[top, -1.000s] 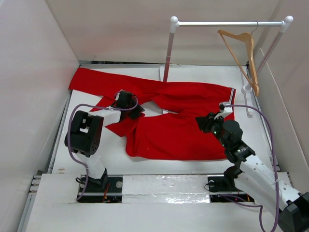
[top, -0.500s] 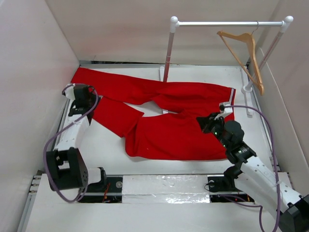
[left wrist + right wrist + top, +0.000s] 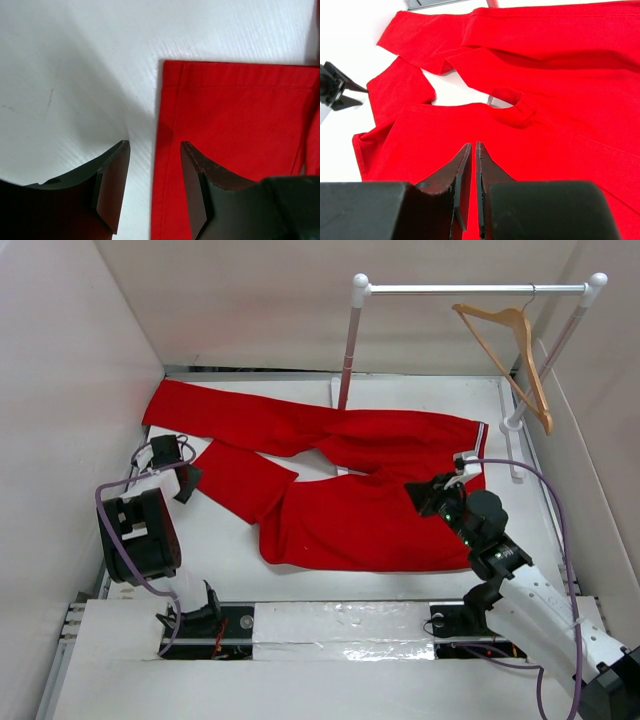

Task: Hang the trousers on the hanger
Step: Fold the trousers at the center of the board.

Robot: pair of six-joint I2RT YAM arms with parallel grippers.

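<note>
A white-and-silver clothes rail stands on a white surface. Plain pale walls rise just behind the rail and on both sides of it.

overhead view faces down; both wrist views look close at the trousers.

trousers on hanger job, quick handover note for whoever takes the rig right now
Left gripper: open, straddling a leg edge of the trousers near the cuff, holding nothing.
Right gripper: shut, high over the trousers' middle. It pinches no fabric.
The trousers lie spread on the table. The hanger hangs bare on the rail, back right.
Done: nothing lifted yet.
Left: grasp the trousers and get them onto the hanger.
</note>
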